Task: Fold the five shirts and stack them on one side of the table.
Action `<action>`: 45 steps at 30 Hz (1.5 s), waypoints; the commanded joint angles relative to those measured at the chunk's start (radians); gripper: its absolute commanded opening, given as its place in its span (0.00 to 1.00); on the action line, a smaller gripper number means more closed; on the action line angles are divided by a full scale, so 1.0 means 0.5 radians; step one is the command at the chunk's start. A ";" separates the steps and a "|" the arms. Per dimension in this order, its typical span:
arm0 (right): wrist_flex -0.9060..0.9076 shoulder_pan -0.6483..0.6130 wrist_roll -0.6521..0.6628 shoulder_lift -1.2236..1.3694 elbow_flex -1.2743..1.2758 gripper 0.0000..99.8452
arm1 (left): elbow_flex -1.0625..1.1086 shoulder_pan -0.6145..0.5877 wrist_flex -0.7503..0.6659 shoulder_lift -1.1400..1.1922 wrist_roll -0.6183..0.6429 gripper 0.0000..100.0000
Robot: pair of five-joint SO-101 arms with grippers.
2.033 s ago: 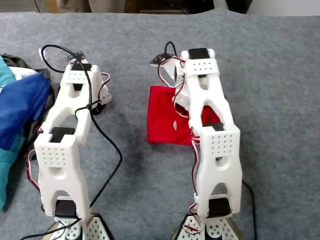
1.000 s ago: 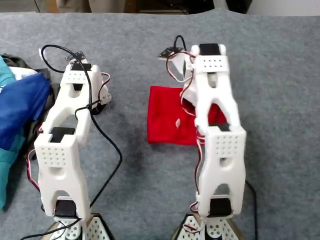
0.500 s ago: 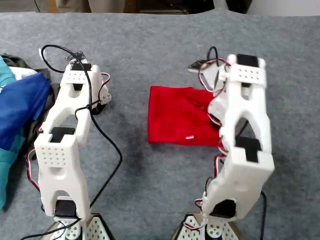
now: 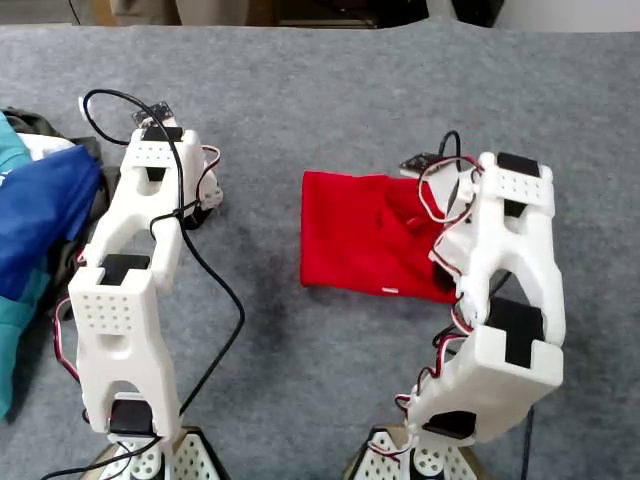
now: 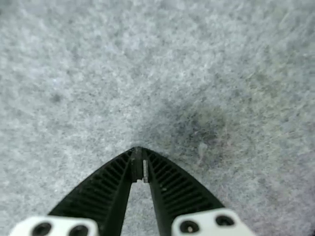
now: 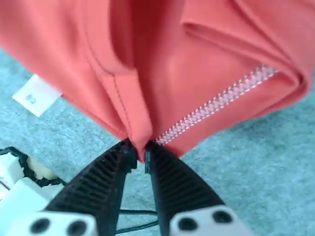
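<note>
High view first: the red shirt (image 4: 360, 245) lies roughly mid-table on the grey mat (image 4: 300, 90), folded to a rough rectangle w/ some bunching toward its right edge. The right arm (image 4: 500, 280) leans over that edge, so the pinch point is hidden under the arm here. The left arm (image 4: 130, 240) is stretched straight out over bare mat, well apart from the shirt, parked out of the way, I'd say, so the right has room to work. At the far left edge a blue shirt (image 4: 40, 215) sits atop a teal shirt (image 4: 12, 340) w/ other fabric behind; can't tell if that's the folded stack or the waiting heap. Left wrist view: the left gripper (image 5: 138, 164) has its tips pressed together w/ nothing between them, hovering over bare mat, so it's idle and empty. Right wrist view: the right gripper (image 6: 139, 150) is clamped on a bunched fold of the shirt, hem stitching (image 6: 221, 98) showing just beside the tips and a small white label (image 6: 37, 95) peeking out beside the cloth. The grip's at an edge, not the middle, prob. bc that lets it drag or flip a layer across w/o crumpling the rest. My read: mid-fold or mid-slide on this one shirt; stacking not yet done.
</note>
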 commanded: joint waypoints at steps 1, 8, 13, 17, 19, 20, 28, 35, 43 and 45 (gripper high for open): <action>-0.018 0.035 0.021 -0.143 -0.029 0.16 | -0.021 -0.021 -0.071 -0.066 -0.028 0.02; 0.301 0.035 0.037 -0.299 -0.582 0.21 | -0.021 -0.021 -0.071 -0.066 -0.034 0.02; 0.454 0.011 -0.009 -0.106 -1.140 0.06 | -0.021 0.009 -0.071 -0.066 -0.037 0.02; 0.494 -0.109 -0.034 0.222 -1.379 0.02 | -0.021 0.049 -0.077 -0.066 -0.037 0.02; 0.494 -0.164 -0.049 0.364 -1.444 0.00 | -0.021 0.049 -0.077 -0.066 -0.037 0.02; 0.494 -0.186 -0.061 0.419 -1.468 0.01 | -0.021 0.049 -0.077 -0.066 -0.037 0.02; 0.479 -0.247 -0.061 0.664 -1.481 0.01 | -0.021 0.046 -0.071 -0.066 -0.040 0.02; 0.215 -0.256 -0.215 0.974 -1.499 0.01 | -0.021 0.046 -0.071 -0.066 -0.040 0.02; 0.144 -0.305 -0.319 1.244 -1.966 0.01 | -0.021 0.046 -0.071 -0.066 -0.040 0.02; 0.147 -0.302 -0.319 1.284 -2.079 0.01 | -0.021 0.046 -0.071 -0.066 -0.040 0.02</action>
